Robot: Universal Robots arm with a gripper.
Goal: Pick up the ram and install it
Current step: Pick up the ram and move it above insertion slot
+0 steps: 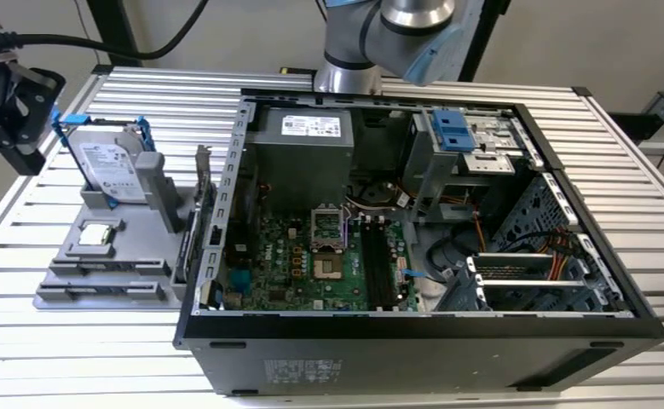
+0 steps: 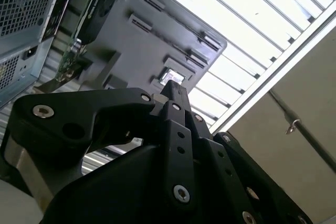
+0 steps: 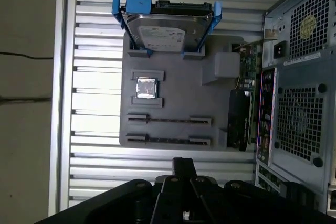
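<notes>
The ram (image 3: 169, 140) is a long, skinny dark stick standing on its edge in one of the two long slots of the gray holder (image 3: 176, 85), lying flat along the slot's length with its ends tucked into the little end brackets. There's a second thin strip parked in the slot right next to it, parallel, looks like another stick.

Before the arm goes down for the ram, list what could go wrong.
1. The ram lies close beside a second stick in the gray holder; a slightly off approach by the gripper could catch both.
2. The graphics card stands at the sticks' end and might be bumped.
3. The motherboard slots sit deep inside the case, near loose cables, so the stick could snag on the way in.
</notes>
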